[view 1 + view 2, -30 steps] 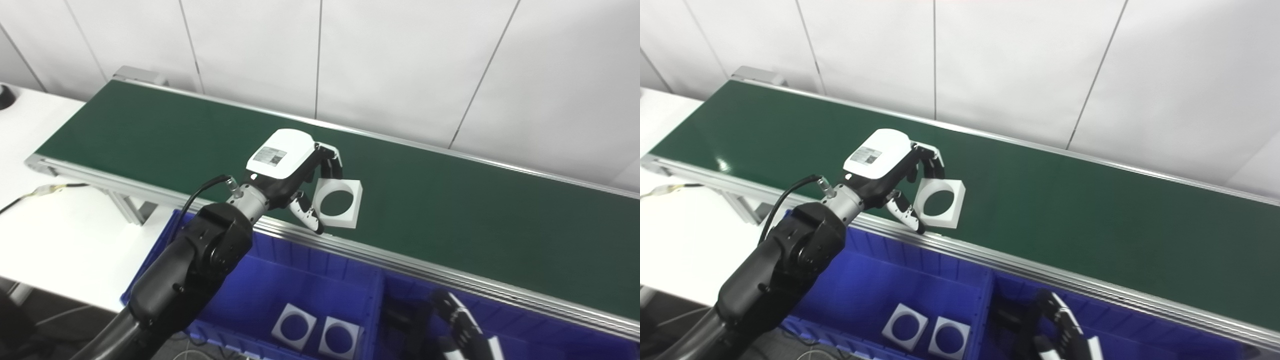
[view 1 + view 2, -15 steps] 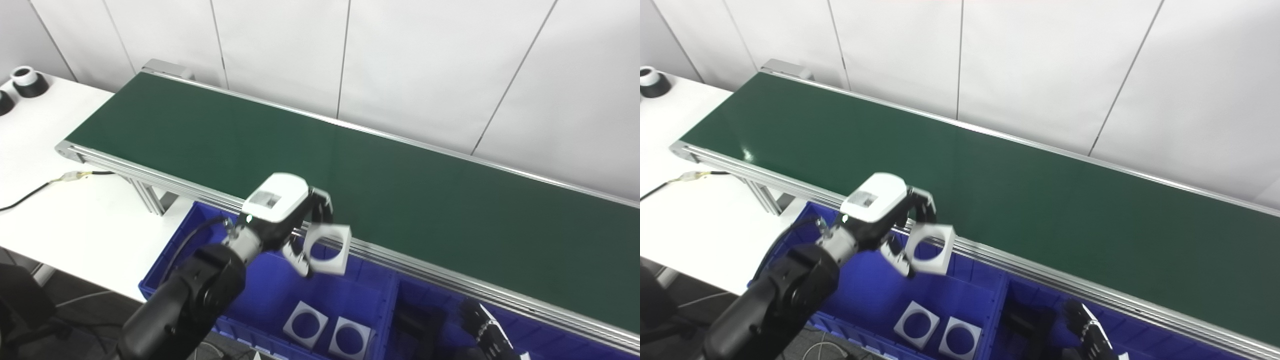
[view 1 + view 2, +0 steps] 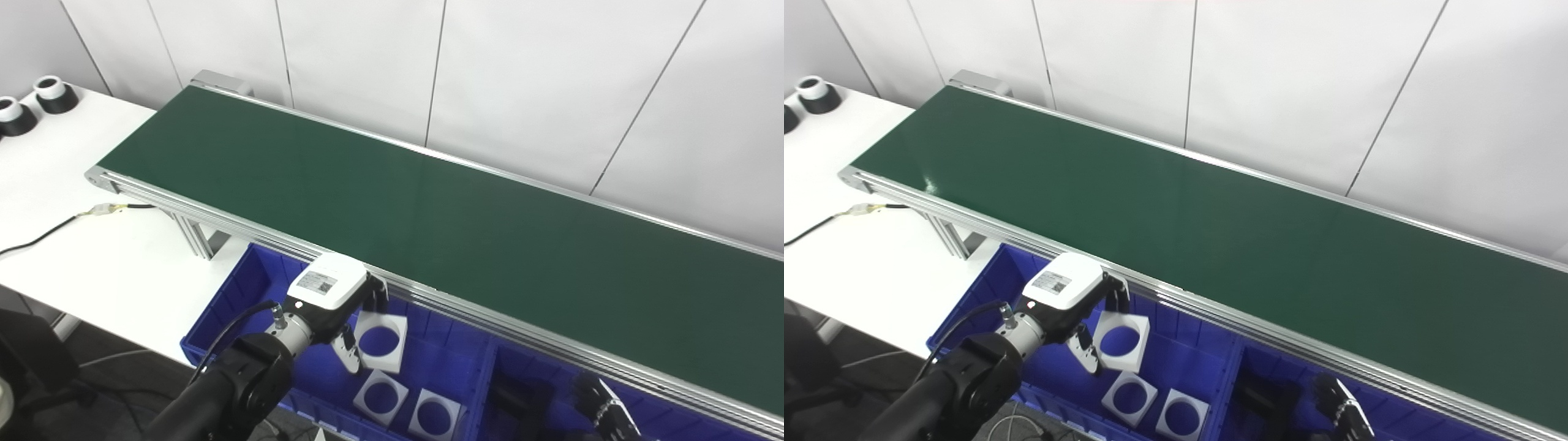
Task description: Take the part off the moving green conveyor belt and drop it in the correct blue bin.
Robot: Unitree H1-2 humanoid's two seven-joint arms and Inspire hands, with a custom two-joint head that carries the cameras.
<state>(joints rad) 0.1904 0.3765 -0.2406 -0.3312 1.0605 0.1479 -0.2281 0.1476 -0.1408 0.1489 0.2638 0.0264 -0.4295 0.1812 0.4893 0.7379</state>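
Now the white square part (image 3: 381, 341) with its round hole hangs over the left blue bin (image 3: 257, 294), pinched by the left hand (image 3: 334, 306) between fingers on its far edge and thumb below. Released crooked, I reckon it could land tilted on the two matching parts (image 3: 407, 407) lying there. Right hand (image 3: 1344, 413) waits low over the neighbouring bin; its pose is unclear.

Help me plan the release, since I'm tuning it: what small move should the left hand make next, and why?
Probably move left and lower, clear of the two parts below, before opening the fingers. The left hand holds the white square part with a round hole over the left blue plastic bin, just above two matching white square parts, clear of the green conveyor belt.
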